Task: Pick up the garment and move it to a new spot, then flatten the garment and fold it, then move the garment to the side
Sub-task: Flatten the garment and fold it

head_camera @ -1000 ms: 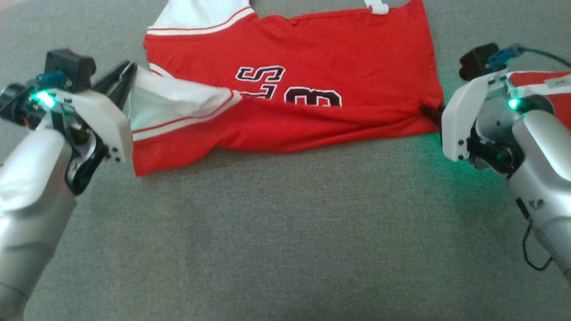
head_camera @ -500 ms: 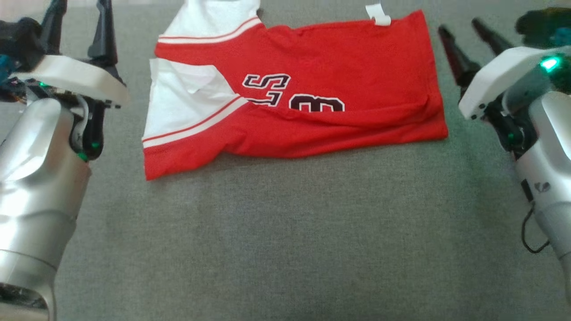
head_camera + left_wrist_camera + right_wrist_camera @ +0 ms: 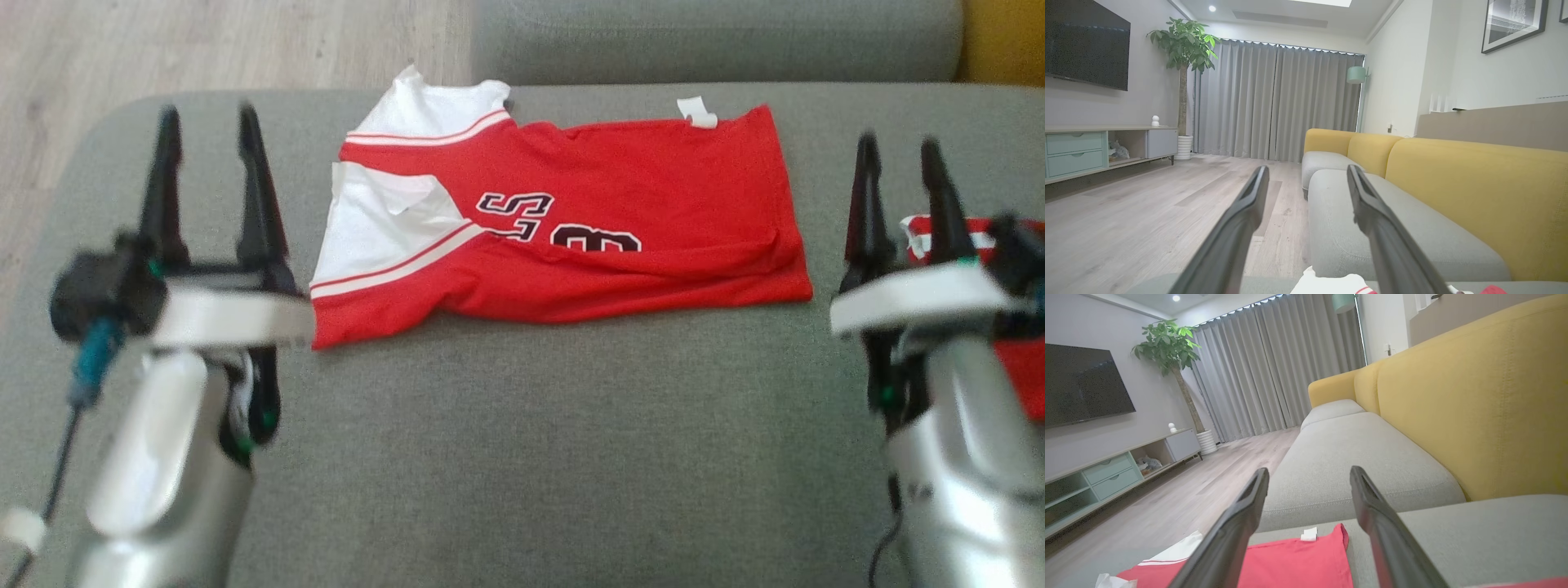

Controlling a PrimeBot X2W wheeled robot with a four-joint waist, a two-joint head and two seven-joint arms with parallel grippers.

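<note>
The garment [image 3: 653,188], a red jersey with white sleeves and dark lettering, lies folded into a wide strip on the grey sofa seat [image 3: 531,457]. My left gripper [image 3: 206,122] stands open and empty just left of its white sleeve, fingers pointing away from me. At the garment's right end my right gripper [image 3: 898,151] is open too, with nothing in it. In the left wrist view the left gripper [image 3: 1308,171] has a white bit of the garment [image 3: 1331,283] below it. The right wrist view shows the right gripper [image 3: 1308,471] above the garment [image 3: 1298,563].
A second red and white cloth [image 3: 1016,367] lies behind my right gripper. Wood floor [image 3: 204,41] starts past the seat's rounded left edge. Another grey cushion [image 3: 710,33] and the yellow backrest [image 3: 1004,41] lie beyond. A TV cabinet [image 3: 1106,147] and a plant [image 3: 1184,41] stand across the room.
Both grippers have let go of the garment and opened, then drawn back to either side of it. The white sleeve dropped onto the red cloth. The head camera has tilted up.
</note>
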